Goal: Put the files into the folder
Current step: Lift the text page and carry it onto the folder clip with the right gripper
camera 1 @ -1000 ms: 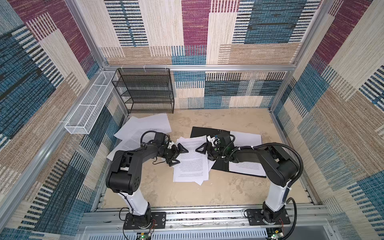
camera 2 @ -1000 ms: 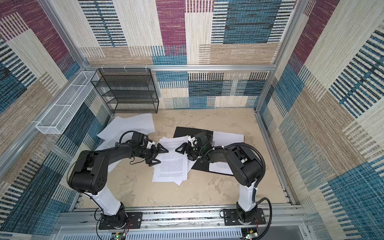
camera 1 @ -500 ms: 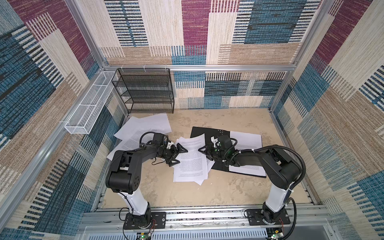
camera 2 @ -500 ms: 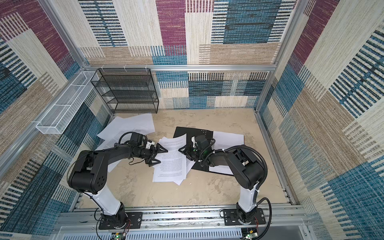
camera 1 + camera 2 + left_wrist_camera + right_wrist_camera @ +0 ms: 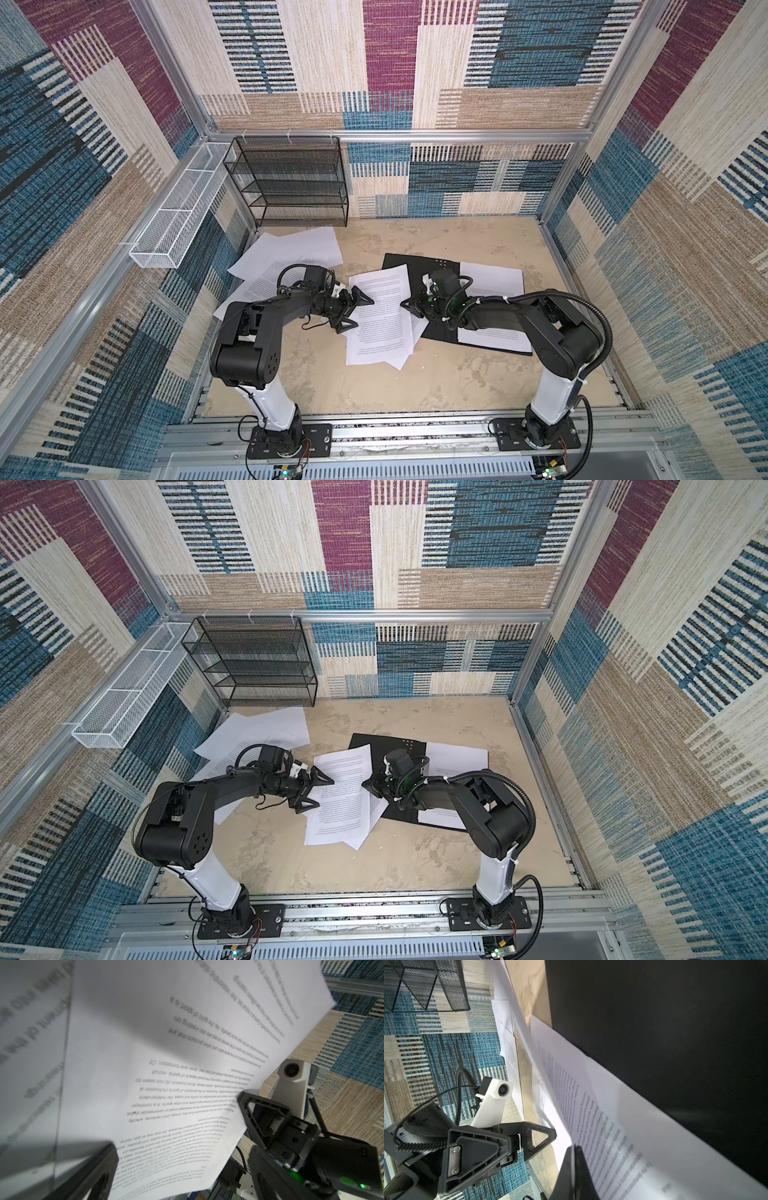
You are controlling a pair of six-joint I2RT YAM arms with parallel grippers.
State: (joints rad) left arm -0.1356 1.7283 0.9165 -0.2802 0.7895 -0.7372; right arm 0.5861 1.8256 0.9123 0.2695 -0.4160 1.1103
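Beige tabletop (image 5: 415,395), open folder (image 5: 411,264) centre-right.
The right claw (image 5: 404,306) pinched the limp, light printed sheet (image 5: 380,320) by its right edge (likely the best hold), the sheet overlapping the folder's left side; the left claw (image 5: 362,314) gaped wide.

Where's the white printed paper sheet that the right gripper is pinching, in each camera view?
Top view: the white printed paper sheet is mid-floor, left of the flat black open folder.
Top view: same spot.
Left wrist: fills most of the picture.
Right wrist: a diagonal band beside the folder.
Shared landmark: the right gripper, shut on the sheet's edge, shows in all four.
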